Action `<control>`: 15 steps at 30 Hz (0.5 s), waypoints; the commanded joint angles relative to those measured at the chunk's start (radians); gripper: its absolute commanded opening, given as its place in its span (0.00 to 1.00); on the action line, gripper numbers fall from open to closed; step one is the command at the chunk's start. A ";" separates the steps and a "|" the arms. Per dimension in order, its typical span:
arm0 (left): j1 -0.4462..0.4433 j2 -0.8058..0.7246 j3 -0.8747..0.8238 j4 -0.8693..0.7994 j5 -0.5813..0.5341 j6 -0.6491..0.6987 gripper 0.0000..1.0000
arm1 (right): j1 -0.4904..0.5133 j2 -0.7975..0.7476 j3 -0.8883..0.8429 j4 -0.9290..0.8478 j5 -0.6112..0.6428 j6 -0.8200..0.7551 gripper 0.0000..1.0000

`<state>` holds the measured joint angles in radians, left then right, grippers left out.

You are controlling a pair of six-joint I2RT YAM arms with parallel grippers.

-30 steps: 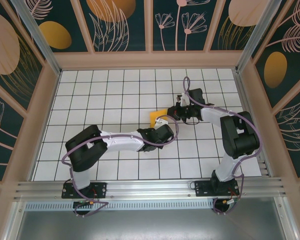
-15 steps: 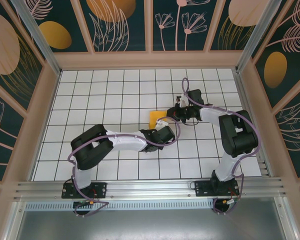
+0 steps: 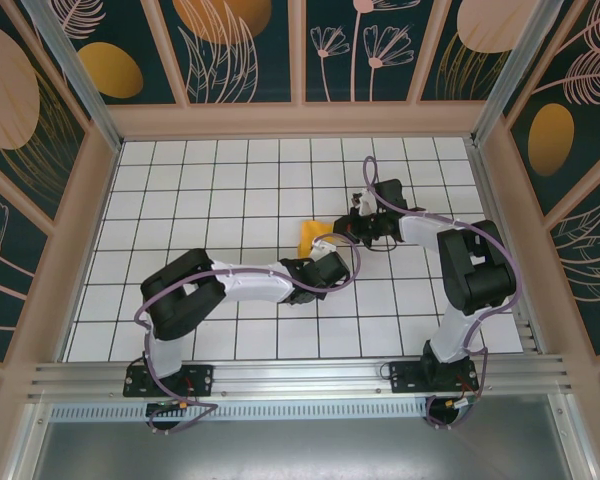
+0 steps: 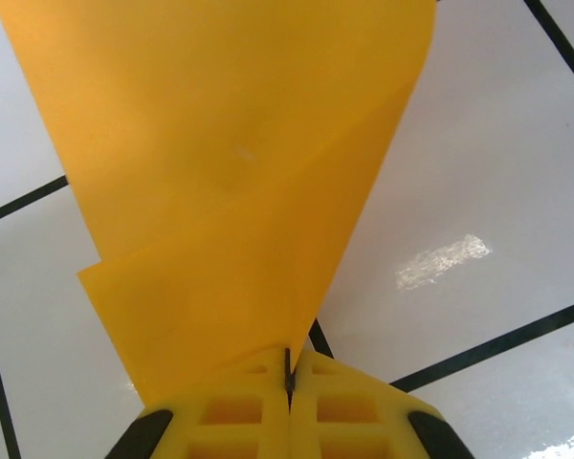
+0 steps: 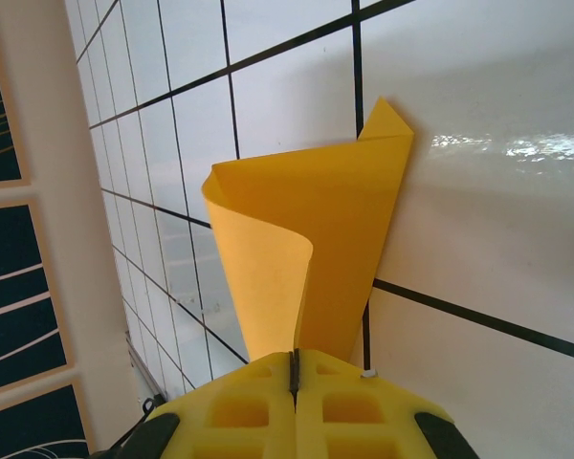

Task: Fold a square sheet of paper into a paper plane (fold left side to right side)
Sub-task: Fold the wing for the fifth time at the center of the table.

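Left gripper [image 4: 289,378] and right gripper [image 5: 294,368] each pinch the thin bright orange square sheet of paper [image 4: 239,172], apparently mid left-to-right fold; you should next align edges before creasing.

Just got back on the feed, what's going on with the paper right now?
Both arms are working the square sheet of paper mid-fold on the white tiled table. The left gripper pinches the sheet with its jaws shut, and the right gripper pinches it from the other side, jaws shut too. The sheet is curled up off the tiles and doubled over, not yet pressed into a flat crease.
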<state>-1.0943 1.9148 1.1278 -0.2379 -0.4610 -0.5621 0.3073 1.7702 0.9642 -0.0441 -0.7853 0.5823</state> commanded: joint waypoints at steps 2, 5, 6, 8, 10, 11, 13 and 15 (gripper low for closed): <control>-0.006 -0.057 0.029 -0.015 -0.001 0.009 0.00 | -0.001 0.016 0.035 -0.023 -0.004 -0.013 0.01; -0.006 -0.067 0.033 -0.014 0.026 0.014 0.00 | -0.007 -0.004 0.038 -0.023 -0.008 -0.015 0.12; -0.004 -0.070 0.035 -0.011 0.041 0.014 0.00 | -0.014 -0.022 0.033 -0.019 -0.002 -0.013 0.19; -0.006 -0.073 0.035 -0.001 0.076 0.016 0.00 | -0.033 -0.064 0.019 -0.011 0.018 -0.014 0.31; -0.001 -0.080 0.033 0.010 0.111 0.019 0.00 | -0.060 -0.113 -0.004 -0.003 0.044 -0.019 0.43; 0.005 -0.083 0.033 0.014 0.131 0.021 0.00 | -0.076 -0.141 -0.021 0.004 0.051 -0.022 0.47; 0.016 -0.088 0.030 0.028 0.177 0.023 0.00 | -0.106 -0.190 -0.059 0.022 0.059 -0.028 0.54; 0.034 -0.100 0.016 0.062 0.245 0.022 0.00 | -0.136 -0.237 -0.104 0.038 0.067 -0.034 0.61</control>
<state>-1.0817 1.8614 1.1419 -0.2218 -0.3145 -0.5526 0.2016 1.6047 0.9077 -0.0395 -0.7437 0.5686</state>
